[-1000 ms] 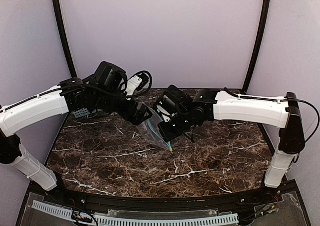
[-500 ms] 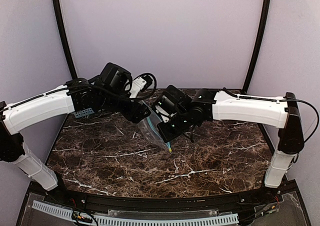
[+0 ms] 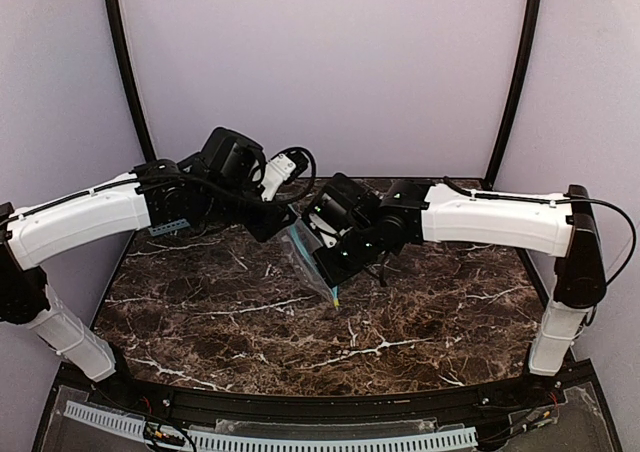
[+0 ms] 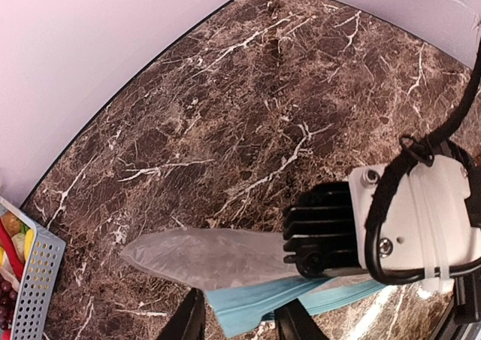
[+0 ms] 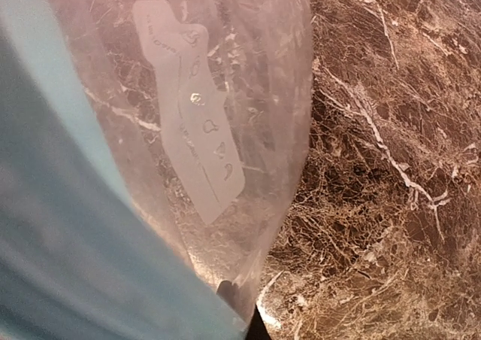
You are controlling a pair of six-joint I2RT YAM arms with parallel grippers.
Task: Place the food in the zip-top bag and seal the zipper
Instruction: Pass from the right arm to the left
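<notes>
The clear zip-top bag [image 3: 308,257] hangs above the marble between my two grippers. Its teal zipper [image 4: 259,299] runs along the lower edge in the left wrist view. My right gripper [image 3: 328,260] is shut on the bag near the zipper. The plastic and its white print [image 5: 192,107] fill much of the right wrist view. My left gripper [image 4: 240,319] straddles the loose end of the zipper, its jaws narrowed but still apart with marble showing between them. Some food [image 4: 9,238] lies in a mesh basket at the far left edge, with the purple grapes [image 4: 6,302] just showing.
The blue-grey mesh basket [image 4: 41,276] stands at the table's left side, mostly hidden behind my left arm in the top view. Dark marble [image 3: 400,322] stretches in front of and to the right of the bag. Purple walls close in the back and sides.
My left gripper has closed down from wide open and shifted slightly toward the bag's zipper end. The right gripper stays shut on the bag and has barely moved.
</notes>
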